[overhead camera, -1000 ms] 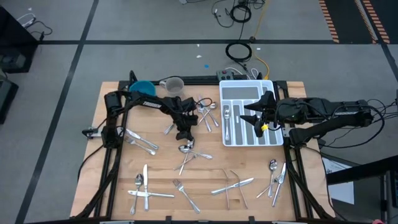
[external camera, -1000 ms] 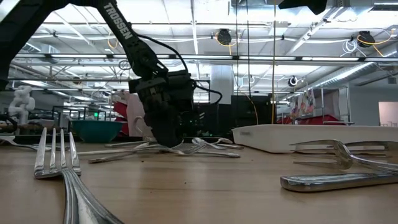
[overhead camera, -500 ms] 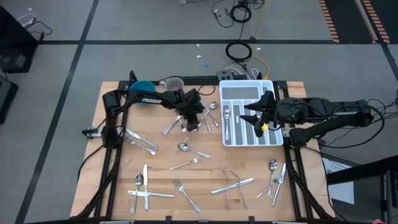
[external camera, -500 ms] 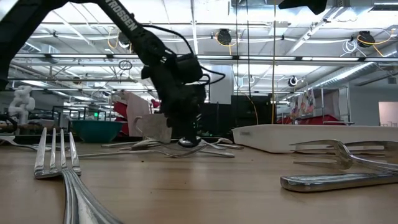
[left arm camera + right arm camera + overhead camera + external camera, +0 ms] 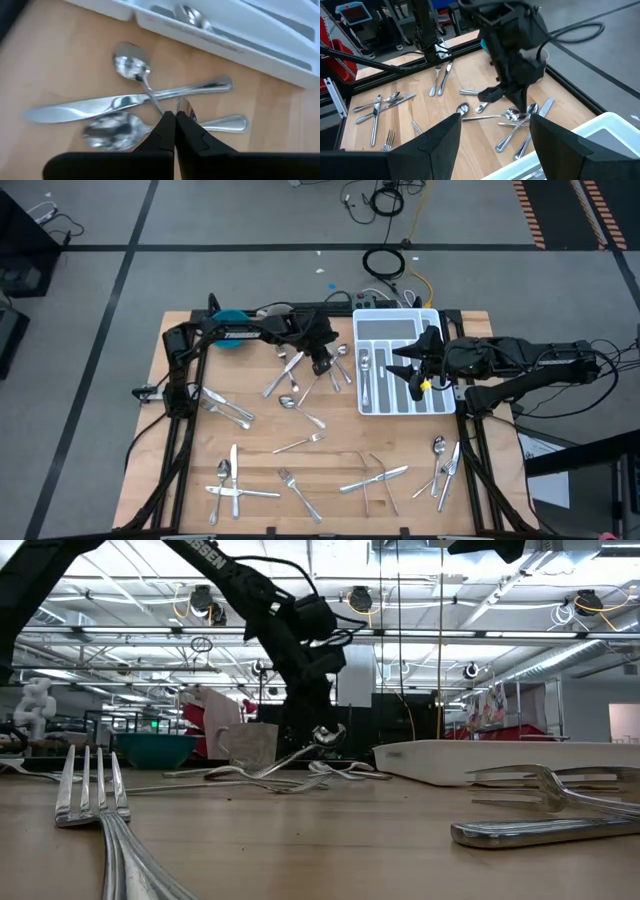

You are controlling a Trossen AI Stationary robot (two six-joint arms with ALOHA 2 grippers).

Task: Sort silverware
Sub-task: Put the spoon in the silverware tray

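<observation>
My left gripper [image 5: 320,362] sits near the back of the table, just beside the white tray [image 5: 398,313], and it is clenched tight on the end of a spoon [image 5: 131,66]. My left wrist view shows this best. My two fingers are pressed together on the spoon's thin handle, and its bowl points away from me. It hangs over a table knife [image 5: 100,106] and a second spoon [image 5: 114,131], which lie crossed on the wood.

From above, the grip is hidden under my wrist. The low view shows what the overhead one cannot. The gripped end is lifted off the table, and the handle slants down from it toward the pile. I cannot tell whether the far end touches the wood.

My right gripper [image 5: 405,370] hangs over the tray with its fingers spread wide and nothing between them. Its wrist view looks across at my left arm.

The rest of the silverware [image 5: 300,442] is scattered over the table. There is a cluster by my left gripper, some pieces along the front edge, a few at the front right, and one spoon already in the tray's slots. The low view shows a fork [image 5: 90,790] right in front of the lens and a teal bowl [image 5: 155,748] at the back.
</observation>
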